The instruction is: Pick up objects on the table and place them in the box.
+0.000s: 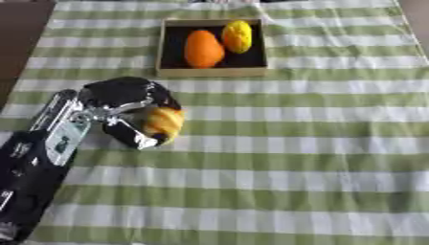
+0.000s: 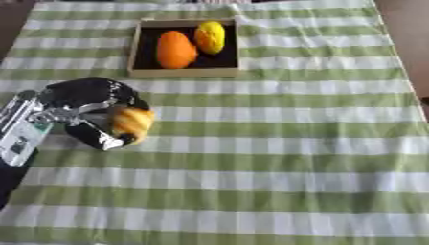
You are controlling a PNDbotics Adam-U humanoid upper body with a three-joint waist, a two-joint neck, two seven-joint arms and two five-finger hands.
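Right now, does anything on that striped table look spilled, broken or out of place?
Nothing stands out. The shallow wooden box sits square on the green-and-white striped cloth, holding an orange oval fruit and a yellow one. The left hand curls around a yellow-orange object.

1. No text, brand, number or sign can be read in either view.
2. A pale label (image 1: 65, 139) sits on the left arm's wrist section, just behind the left hand (image 1: 126, 103); it carries a small dark mark, too blurred to read.
3. The box (image 1: 212, 72), the two fruits in it and the green-and-white striped cloth (image 1: 276, 158) on the surface show no printing.
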